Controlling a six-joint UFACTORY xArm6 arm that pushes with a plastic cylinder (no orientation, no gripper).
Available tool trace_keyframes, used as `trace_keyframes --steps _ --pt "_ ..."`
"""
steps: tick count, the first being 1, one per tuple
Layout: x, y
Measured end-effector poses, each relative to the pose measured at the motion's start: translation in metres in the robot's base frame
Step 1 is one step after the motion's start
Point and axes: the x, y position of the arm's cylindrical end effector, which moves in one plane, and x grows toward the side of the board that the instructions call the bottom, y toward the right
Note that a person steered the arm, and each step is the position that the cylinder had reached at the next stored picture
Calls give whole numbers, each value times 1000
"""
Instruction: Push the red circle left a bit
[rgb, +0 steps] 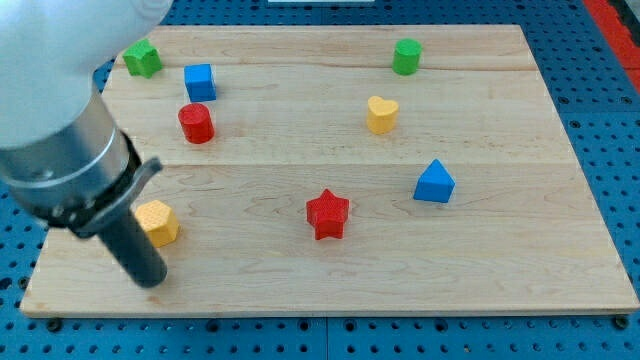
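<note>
Camera view shows a pale wooden board (300, 150) on a blue perforated table (610, 100), with small painted wooden blocks scattered over it. The red circle (196, 123), a short red cylinder, stands toward the view's upper left, just below the blue cube (200, 82) and well apart from the green star-like block (142, 58) in the top-left corner.

My tip (150, 280) sits near the view's bottom left, just beside the yellow hexagonal block (157, 222), possibly touching it, and well below the red circle.

To do this step well, I judge the tip should travel up and around to the circle's right side, staying clear of the yellow block and the red star (327, 214), then press squarely on the circle's middle height line so it slides straight left rather than veering up into the blue cube. A short, slow push should suffice, since only a small shift is asked.

No jaws exist on this rod, so nothing is spread, pressed together or pinched; it holds nothing.
</note>
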Motion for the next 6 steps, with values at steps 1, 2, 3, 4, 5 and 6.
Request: trace_keyframes --steps 1,2,3,4,5,6 --pt "-51 0" --pt "-73 -1" --pt "-65 2" --pt "-77 23" --pt "-101 113" --pt "-148 120"
